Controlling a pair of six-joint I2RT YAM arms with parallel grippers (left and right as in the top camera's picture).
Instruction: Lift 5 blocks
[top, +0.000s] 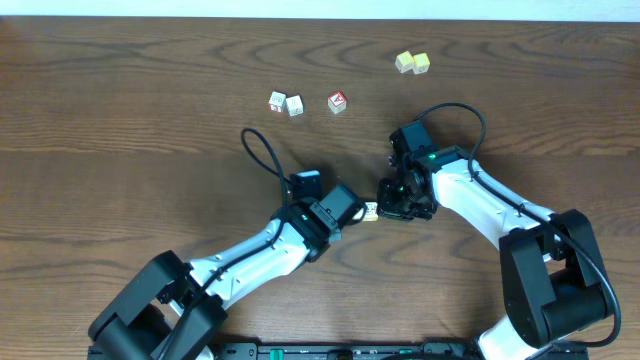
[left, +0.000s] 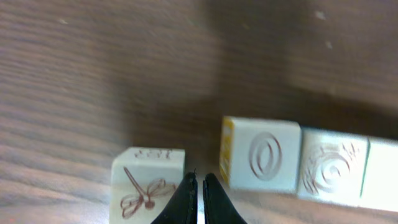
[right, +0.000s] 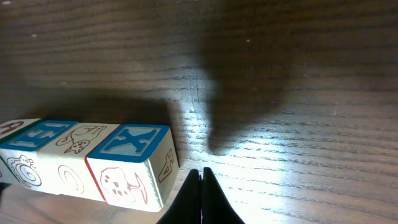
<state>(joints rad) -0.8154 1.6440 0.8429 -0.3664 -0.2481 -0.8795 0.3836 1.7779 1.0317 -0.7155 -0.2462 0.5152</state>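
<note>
The blocks (right: 74, 155) lie in a straight row on the table (top: 120, 120), faces touching. The row sits near the table's centre at about 4 o'clock in the overhead view, where the two arms cover all but one cream corner. In the right wrist view four blocks of the row show, and the nearest is the X block (right: 127, 165), blue-topped with red prints on its sides. In the left wrist view three blocks of the row show, ending in the oval block (left: 264, 155), which has a yellow side. The dragonfly block (left: 148, 186) stands apart at that block's 9 o'clock, with a narrow gap between them. The left gripper (left: 200, 176) has its fingers pressed together on nothing, its tips in that gap; contact with either block cannot be determined. The right gripper (right: 201, 173) is likewise pressed together and empty, its tips just beside the X block at 4 o'clock. Well apart from the row, two pale cubes (top: 285, 103) sit at the table's 11 o'clock, a red-faced cube (top: 337, 102) at 12 o'clock, and two yellow cubes (top: 412, 63), touching, at 1 o'clock.
</note>
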